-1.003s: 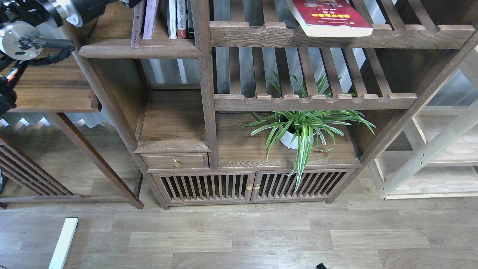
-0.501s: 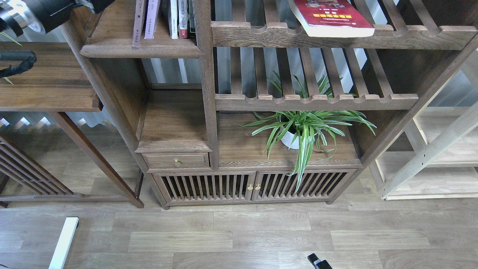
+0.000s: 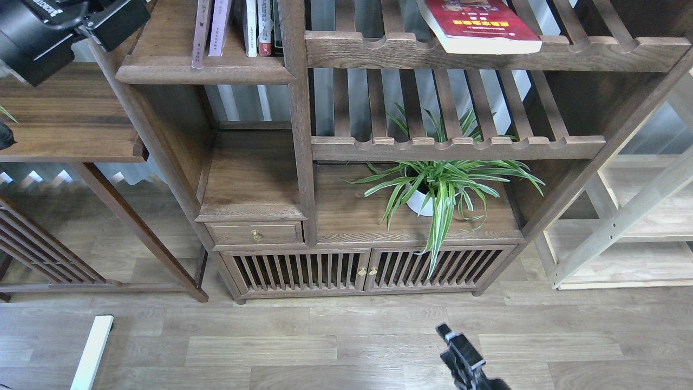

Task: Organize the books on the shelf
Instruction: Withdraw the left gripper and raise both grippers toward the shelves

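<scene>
The shelf is a solid dark board with a thick front edge in the bookcase's upper left bay. On it a pale lavender book stands upright. A thin mauve-brown book leans beside it, seen edge-on with no cover showing. A red book with a yellow title band lies flat on the top slatted rack at the right. My left arm fills the top left corner and its fingers lie past the frame's edge. My right gripper rises from the bottom edge over the floor, dark and end-on.
Thin white, red and dark volumes stand to the right of the lavender book. A spider plant in a white pot sits on the lower board under a slatted rack. A low dark side table is at the left and pale shelving at the right.
My left arm has drawn back to the left in the top left corner. My right gripper has risen into view from the bottom edge. The books have not moved.
</scene>
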`<action>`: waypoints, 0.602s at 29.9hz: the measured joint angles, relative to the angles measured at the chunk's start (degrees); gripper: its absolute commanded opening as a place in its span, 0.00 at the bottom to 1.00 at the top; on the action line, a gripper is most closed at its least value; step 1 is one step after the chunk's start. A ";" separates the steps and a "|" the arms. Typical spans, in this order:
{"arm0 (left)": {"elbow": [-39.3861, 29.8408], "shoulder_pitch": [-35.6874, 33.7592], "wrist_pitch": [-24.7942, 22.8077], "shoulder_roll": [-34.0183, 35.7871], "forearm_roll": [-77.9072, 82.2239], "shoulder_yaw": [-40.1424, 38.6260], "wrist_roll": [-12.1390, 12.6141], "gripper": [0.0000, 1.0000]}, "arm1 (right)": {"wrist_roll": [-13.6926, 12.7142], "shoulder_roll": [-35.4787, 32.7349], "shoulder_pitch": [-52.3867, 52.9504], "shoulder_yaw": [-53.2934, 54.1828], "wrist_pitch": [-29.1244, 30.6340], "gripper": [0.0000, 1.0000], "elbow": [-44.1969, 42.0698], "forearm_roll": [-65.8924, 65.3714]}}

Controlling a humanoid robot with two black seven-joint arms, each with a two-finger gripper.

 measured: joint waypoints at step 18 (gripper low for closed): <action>0.82 20.35 -5.59 -10.40 -10.50 -0.45 -0.89 0.98 | 0.14 0.24 20.77 6.18 0.00 0.99 5.36 0.15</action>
